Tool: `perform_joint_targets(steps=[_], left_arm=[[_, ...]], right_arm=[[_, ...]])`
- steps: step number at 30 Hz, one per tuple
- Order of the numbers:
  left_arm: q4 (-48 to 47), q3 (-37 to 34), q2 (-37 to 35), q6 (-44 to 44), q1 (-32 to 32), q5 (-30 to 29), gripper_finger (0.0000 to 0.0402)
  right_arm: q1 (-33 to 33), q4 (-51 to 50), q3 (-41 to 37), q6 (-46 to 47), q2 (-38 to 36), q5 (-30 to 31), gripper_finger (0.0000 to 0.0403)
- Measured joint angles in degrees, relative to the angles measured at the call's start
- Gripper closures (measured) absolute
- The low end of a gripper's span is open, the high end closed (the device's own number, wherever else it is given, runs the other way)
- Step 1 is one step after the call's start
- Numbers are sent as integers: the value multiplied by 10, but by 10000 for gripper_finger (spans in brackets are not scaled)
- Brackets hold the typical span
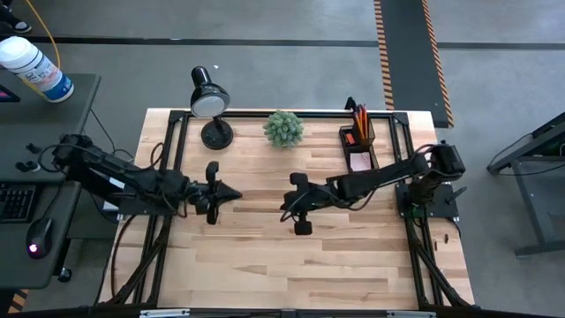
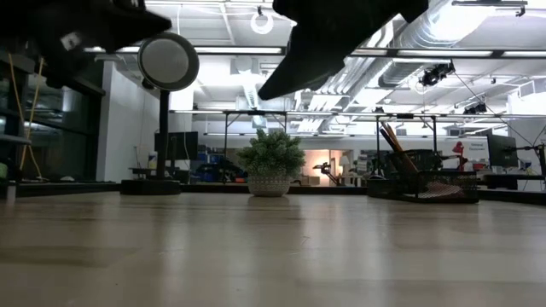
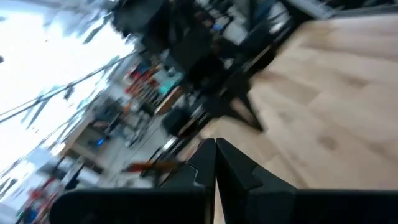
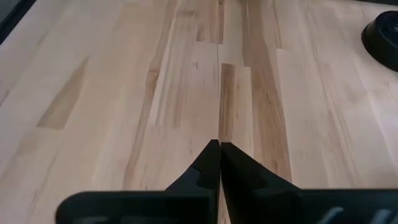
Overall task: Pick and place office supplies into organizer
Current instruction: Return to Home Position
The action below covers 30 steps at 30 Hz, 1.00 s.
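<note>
Left gripper (image 1: 231, 194) and right gripper (image 1: 286, 205) hang over mid-table, tips facing each other and apart, both jaws pressed together on nothing, while the organizer (image 1: 342, 140) stands at the far right holding orange pencils (image 1: 360, 117) and a pink pad (image 1: 359, 161).

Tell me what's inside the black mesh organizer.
Orange pencils stand in the organizer's tall cup; a pink pad lies in its low tray. Anything beneath them is hidden.

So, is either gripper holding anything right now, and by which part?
Nothing is held. The left gripper and the right gripper are both shut and empty, above the table.
</note>
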Motion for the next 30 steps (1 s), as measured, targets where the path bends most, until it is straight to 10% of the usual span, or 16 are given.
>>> perform_joint_targets(steps=[30], left_arm=[[-248,-72,-443,6,15,40,401]], right_arm=[[17,37,0,42,0,33,396]])
